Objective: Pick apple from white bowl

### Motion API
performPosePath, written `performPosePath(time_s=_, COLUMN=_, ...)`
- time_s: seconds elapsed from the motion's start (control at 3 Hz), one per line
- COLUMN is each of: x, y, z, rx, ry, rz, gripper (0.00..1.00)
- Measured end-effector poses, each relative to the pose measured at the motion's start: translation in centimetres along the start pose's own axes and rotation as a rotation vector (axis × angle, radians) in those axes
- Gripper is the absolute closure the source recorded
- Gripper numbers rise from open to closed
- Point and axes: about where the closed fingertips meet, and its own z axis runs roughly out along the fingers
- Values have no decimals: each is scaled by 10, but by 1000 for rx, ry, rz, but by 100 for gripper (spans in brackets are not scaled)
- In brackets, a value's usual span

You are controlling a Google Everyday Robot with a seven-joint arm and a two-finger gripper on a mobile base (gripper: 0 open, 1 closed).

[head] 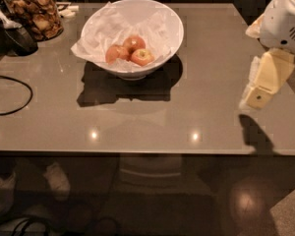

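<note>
The gripper [255, 96] hung over the table's [187, 117] right side (how far open, I could not tell), well apart from the white bowl [164, 16]. Inside the bowl, the apple [142, 57] lay on crumpled paper [101, 33], touching two other apples [113, 53].

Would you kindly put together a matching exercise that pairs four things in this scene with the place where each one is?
Things:
1. apple
2. white bowl
3. glass jar
4. gripper

Places:
A. by the right edge of the table, well away from the bowl
B. at the table's far left corner
C. on the crumpled paper, beside two other apples
D. on the table's far half, a little left of centre

Pairs: 1-C, 2-D, 3-B, 4-A
</note>
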Motion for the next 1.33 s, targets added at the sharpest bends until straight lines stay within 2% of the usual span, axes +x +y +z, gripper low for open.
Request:
performPosePath(time_s=0.33, x=-29, y=-22, z=5, rx=-9, ry=-19, rz=5, gripper=0)
performPosePath(time_s=0.67, x=-54, y=-29, z=3, rx=-18, ry=-57, rz=-44, gripper=0)
performPosePath(time_s=1.0, x=-55, y=-29, z=5, rx=-24, ry=-70, rz=-37, gripper=0)
performPosePath(time_s=1.33, x=-72, y=-40, z=15, rx=-57, ry=-103, rz=12, gripper=0)
